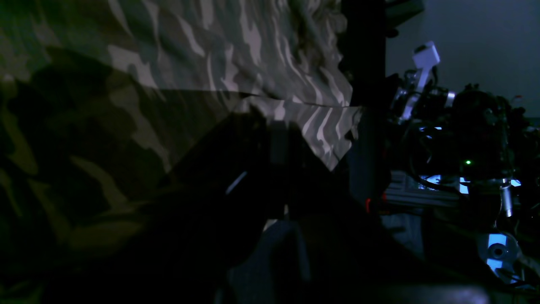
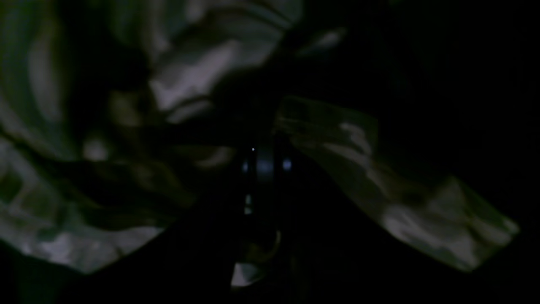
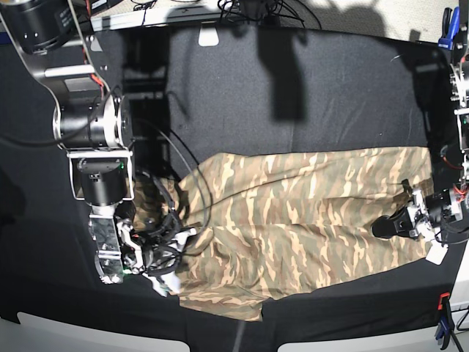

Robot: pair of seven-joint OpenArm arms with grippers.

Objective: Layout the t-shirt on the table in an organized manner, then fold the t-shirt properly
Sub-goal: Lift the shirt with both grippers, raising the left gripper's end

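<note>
The camouflage t-shirt (image 3: 293, 220) lies spread across the middle of the black table (image 3: 308, 95), wrinkled and bunched at its left edge. My right gripper (image 3: 170, 253) sits at that bunched left edge. In the dark right wrist view its fingers (image 2: 263, 164) are closed, with folds of the t-shirt (image 2: 202, 71) all around them. My left gripper (image 3: 382, 227) lies on the shirt's right edge. In the left wrist view it (image 1: 278, 139) is shut, and a lifted fold of the t-shirt (image 1: 253, 50) runs from it.
A blue clamp (image 3: 445, 37) is at the table's far right corner and a red-and-blue clamp (image 3: 442, 315) at the near right. Loose cables (image 3: 172, 213) hang by the right arm. A light rim (image 3: 58, 334) runs along the near edge. Robot hardware (image 1: 464, 139) stands beyond the shirt.
</note>
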